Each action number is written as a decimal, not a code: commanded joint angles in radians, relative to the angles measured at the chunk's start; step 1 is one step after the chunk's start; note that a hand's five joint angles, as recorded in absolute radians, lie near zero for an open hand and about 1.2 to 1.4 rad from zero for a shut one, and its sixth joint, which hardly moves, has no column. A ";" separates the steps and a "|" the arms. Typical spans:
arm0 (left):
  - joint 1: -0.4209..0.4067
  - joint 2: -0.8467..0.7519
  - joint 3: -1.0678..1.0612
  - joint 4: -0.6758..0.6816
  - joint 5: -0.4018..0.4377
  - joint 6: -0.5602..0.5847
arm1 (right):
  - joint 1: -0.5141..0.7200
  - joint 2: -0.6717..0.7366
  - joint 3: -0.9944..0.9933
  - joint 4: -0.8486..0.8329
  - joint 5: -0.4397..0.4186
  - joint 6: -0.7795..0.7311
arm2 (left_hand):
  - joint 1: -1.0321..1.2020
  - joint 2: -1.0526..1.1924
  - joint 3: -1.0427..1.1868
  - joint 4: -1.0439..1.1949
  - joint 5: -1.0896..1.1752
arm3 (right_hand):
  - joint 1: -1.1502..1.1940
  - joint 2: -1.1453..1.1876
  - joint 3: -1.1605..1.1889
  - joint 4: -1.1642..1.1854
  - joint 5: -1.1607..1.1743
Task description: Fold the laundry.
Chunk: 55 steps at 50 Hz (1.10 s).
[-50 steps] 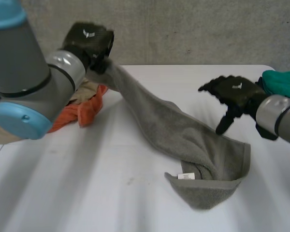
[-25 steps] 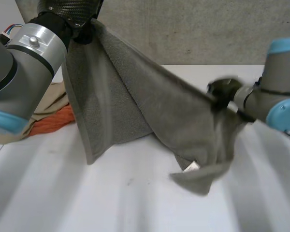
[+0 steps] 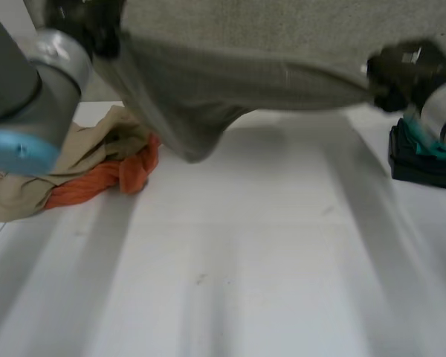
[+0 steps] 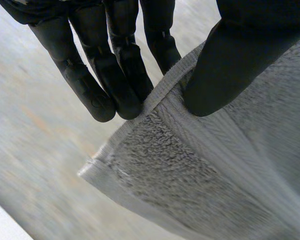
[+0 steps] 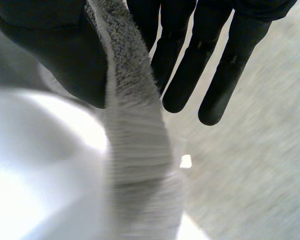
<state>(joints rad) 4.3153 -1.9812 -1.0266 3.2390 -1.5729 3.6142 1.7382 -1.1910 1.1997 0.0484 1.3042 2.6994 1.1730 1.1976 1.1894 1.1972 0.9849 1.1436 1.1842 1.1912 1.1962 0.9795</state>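
A grey towel (image 3: 253, 74) hangs stretched high above the white table (image 3: 230, 282) between my two hands. My left hand (image 3: 85, 22) pinches one end of it; in the left wrist view the thumb (image 4: 235, 65) presses the towel's hem (image 4: 190, 165) against the straight fingers (image 4: 115, 75). My right hand (image 3: 405, 74) holds the other end. In the right wrist view its thumb (image 5: 55, 55) clamps the towel's edge (image 5: 135, 125) against the fingers (image 5: 190, 65). The towel sags in the middle, its lowest fold above the table just left of its middle.
A heap of beige cloth (image 3: 74, 160) and orange cloth (image 3: 111, 178) lies at the table's left, under my left arm. A stack of folded teal and dark cloths (image 3: 424, 160) sits at the right edge, below my right hand.
My right hand closed on the towel's free end and both hands rose, lifting the towel off the table and stretching it wide.
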 commanded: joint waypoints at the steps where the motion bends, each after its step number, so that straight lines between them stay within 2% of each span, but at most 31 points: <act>1: 0.004 0.002 -0.315 0.083 0.043 0.000 | -0.026 0.079 0.211 -0.034 -0.040 -0.023 | 0.223 0.199 0.207 0.199 0.237 | 0.253 0.212 0.205 0.200 0.242; 6: 0.003 -0.054 -0.414 0.128 0.044 0.009 | -0.029 0.169 0.250 -0.068 -0.036 -0.006 | 0.223 0.199 0.207 0.199 0.237 | 0.253 0.212 0.205 0.200 0.242; 8: 0.006 -0.073 -0.429 0.128 0.044 0.021 | -0.034 0.212 0.241 -0.071 -0.033 0.013 | 0.223 0.199 0.207 0.199 0.237 | 0.077 0.037 0.030 0.025 0.067; 11: 0.017 -0.079 -0.438 0.127 0.042 0.031 | -0.045 0.260 0.209 -0.071 -0.016 0.048 | 0.223 0.199 0.207 0.199 0.237 | 0.006 -0.035 -0.042 -0.047 -0.005; 14: 0.030 -0.070 -0.440 0.125 0.044 0.027 | -0.062 0.291 0.170 -0.056 0.023 0.103 | 0.223 0.199 0.207 0.199 0.237 | -0.170 -0.211 -0.218 -0.223 -0.181; 19: 0.047 -0.045 -0.448 0.113 0.042 0.032 | -0.097 0.295 0.113 0.049 0.105 0.204 | 0.223 0.199 0.207 0.199 0.237 | -0.226 -0.267 -0.274 -0.279 -0.237; 26: 0.046 -0.019 -0.480 0.062 0.040 0.044 | -0.118 0.219 0.103 0.205 0.129 0.180 | 0.223 0.199 0.207 0.199 0.237 | -0.267 -0.308 -0.315 -0.320 -0.278; 29: 0.041 0.002 -0.506 0.027 0.040 0.064 | -0.131 0.173 0.123 0.245 0.122 0.114 | 0.223 0.199 0.207 0.199 0.237 | -0.165 -0.206 -0.213 -0.218 -0.176; 30: 0.041 0.013 -0.521 0.007 0.040 0.076 | -0.135 0.151 0.141 0.257 0.109 0.064 | 0.223 0.199 0.207 0.199 0.237 | 0.213 0.173 0.166 0.161 0.203; 31: 0.041 0.019 -0.529 -0.002 0.039 0.084 | -0.138 0.140 0.153 0.261 0.099 0.031 | 0.223 0.199 0.207 0.199 0.237 | 0.252 0.212 0.205 0.200 0.242; 35: 0.041 0.047 -0.579 -0.068 0.028 0.126 | -0.155 0.088 0.222 0.304 0.027 -0.185 | 0.223 0.199 0.207 0.199 0.237 | 0.253 0.212 0.205 0.200 0.242; 37: 0.037 0.064 -0.612 -0.134 0.007 0.159 | -0.170 0.059 0.274 0.393 0.009 -0.378 | 0.223 0.199 0.207 0.199 0.237 | 0.253 0.212 0.205 0.200 0.242; 39: 0.031 0.073 -0.639 -0.200 -0.016 0.188 | -0.193 0.038 0.308 0.470 0.017 -0.517 | 0.223 0.199 0.207 0.199 0.237 | 0.253 0.212 0.205 0.200 0.242; 40: 0.021 0.084 -0.665 -0.265 -0.031 0.223 | -0.222 0.016 0.340 0.541 0.035 -0.646 | 0.223 0.199 0.207 0.199 0.237 | 0.253 0.212 0.205 0.200 0.242; 45: -0.002 0.110 -0.736 -0.378 -0.027 0.326 | -0.295 -0.041 0.419 0.740 0.093 -0.958 | 0.223 0.199 0.207 0.199 0.237 | 0.253 0.212 0.205 0.200 0.242; 47: -0.009 0.113 -0.748 -0.378 -0.024 0.349 | -0.302 -0.045 0.422 0.746 0.092 -0.972 | 0.223 0.199 0.207 0.199 0.237 | 0.253 0.212 0.205 0.200 0.242; 51: -0.035 0.101 -0.725 -0.364 -0.029 0.373 | -0.292 -0.026 0.394 0.693 0.069 -0.908 | 0.223 0.199 0.207 0.199 0.237 | 0.253 0.212 0.205 0.200 0.242; 55: -0.054 0.017 -0.569 -0.328 -0.065 0.365 | -0.266 0.028 0.331 0.621 0.060 -0.857 | 0.223 0.199 0.207 0.199 0.237 | 0.253 0.212 0.205 0.200 0.242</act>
<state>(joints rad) 4.2851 -1.8818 -1.7485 2.8628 -1.6064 3.9819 1.4427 -1.2179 1.6001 0.7574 1.3793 1.7571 1.1730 1.1976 1.1894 1.1973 0.9849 1.1312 1.1838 1.1882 1.1967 1.0044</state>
